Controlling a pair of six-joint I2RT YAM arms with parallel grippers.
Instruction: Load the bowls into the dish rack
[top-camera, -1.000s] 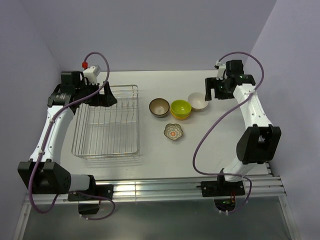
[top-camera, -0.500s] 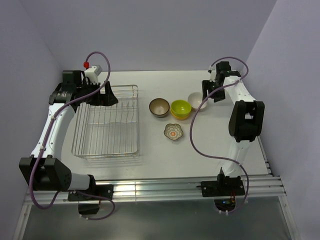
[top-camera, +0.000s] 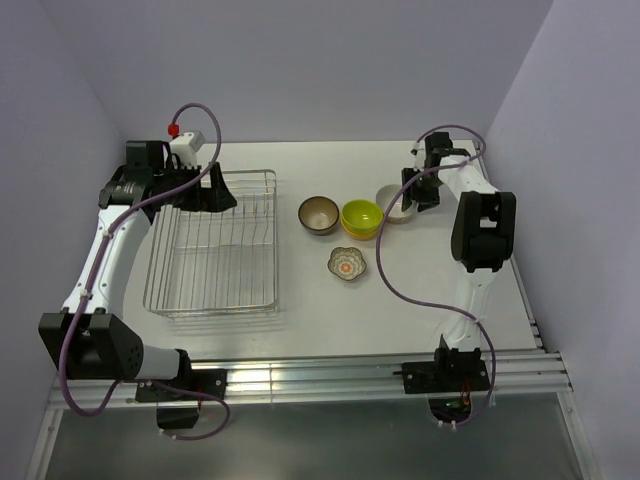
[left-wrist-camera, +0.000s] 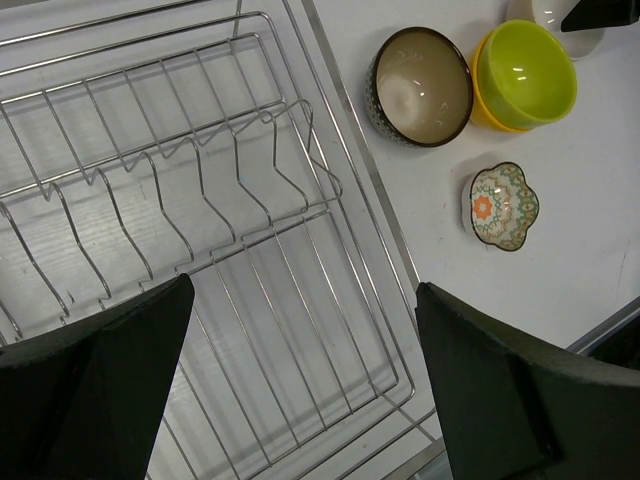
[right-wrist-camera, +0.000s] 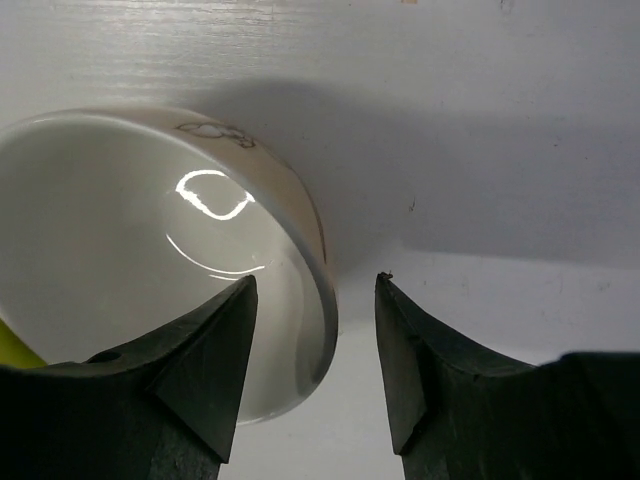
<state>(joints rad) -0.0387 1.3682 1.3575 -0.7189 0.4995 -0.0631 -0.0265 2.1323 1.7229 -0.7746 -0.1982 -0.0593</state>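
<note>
My right gripper (right-wrist-camera: 315, 284) straddles the thin curved rim of the glossy white bowl (right-wrist-camera: 150, 300), fingers spread, while my left gripper (left-wrist-camera: 302, 290) gapes over the shiny wire dish rack (left-wrist-camera: 200, 150).

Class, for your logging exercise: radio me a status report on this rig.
Right gripper open, jaws straddling white bowl rim. Left gripper open above dish rack. Rack empty; nothing blocking it.

White table (top-camera: 330, 320) carried one dish rack (top-camera: 212, 245). In a row to the rack's right stood a brown bowl (top-camera: 318, 214), an orange bowl (left-wrist-camera: 484, 108) apparently nesting a lime-green bowl (top-camera: 361, 215), and a white bowl (top-camera: 391, 204). A patterned bowl (top-camera: 347, 263) sat just nearer.
</note>
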